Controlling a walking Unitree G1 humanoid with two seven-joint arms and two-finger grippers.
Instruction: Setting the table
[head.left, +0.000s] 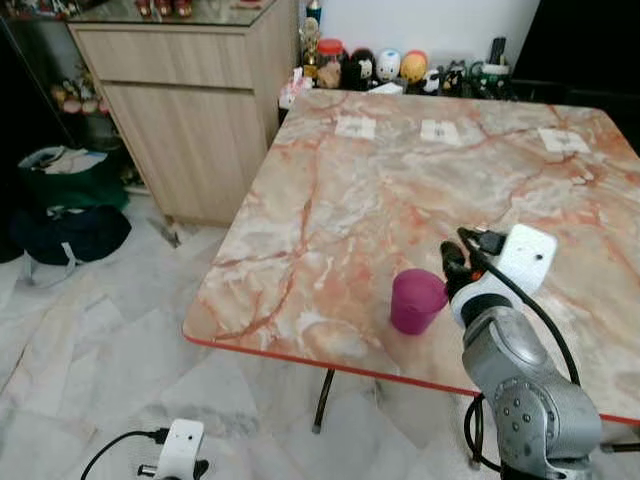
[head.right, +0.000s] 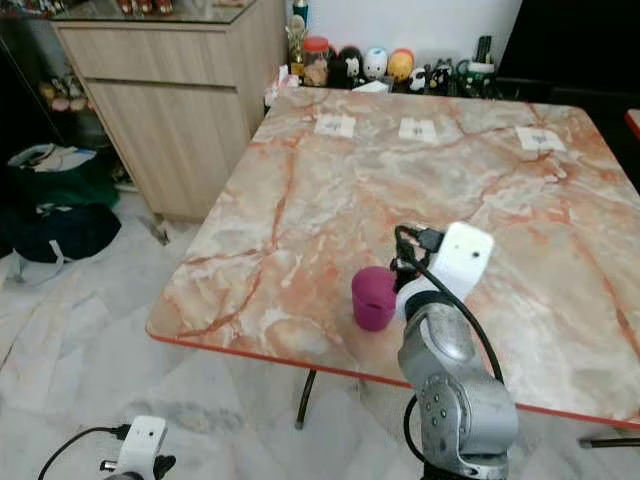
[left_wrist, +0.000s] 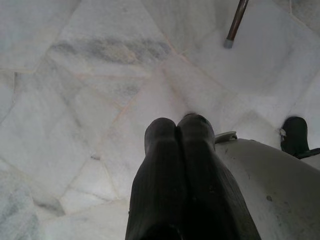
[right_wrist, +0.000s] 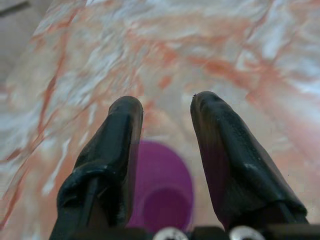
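Standing upright near the marble table's (head.left: 330, 200) edge, the purple cup (head.left: 417, 300) sits beside and below the right claw's (right_wrist: 167, 107) spread fingers.

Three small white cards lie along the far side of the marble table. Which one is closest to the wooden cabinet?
The leftmost small white card. It lies nearest the light wooden cabinet; the middle card and the right card lie farther along the pink marble table.
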